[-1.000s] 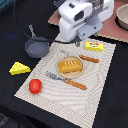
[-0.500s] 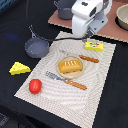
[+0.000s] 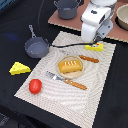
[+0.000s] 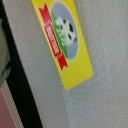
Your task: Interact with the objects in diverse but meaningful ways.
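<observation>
Arm: the white robot arm (image 3: 97,20) hangs right over the butter block (image 3: 94,47), so butter looks like its next pick.
Butter: it lies flat on the striped mat (image 3: 55,97), at the far edge, near the exterior view's right.
Gripper: it is open, just above the butter.
Wrist view: only the butter's cow label (image 4: 62,30) shows, and one finger at the left edge.
Others: bread loaf (image 3: 69,65) mid-mat, tomato (image 3: 35,86) near corner, cheese wedge (image 3: 18,68) and saucepan (image 3: 36,47) off the mat.
</observation>
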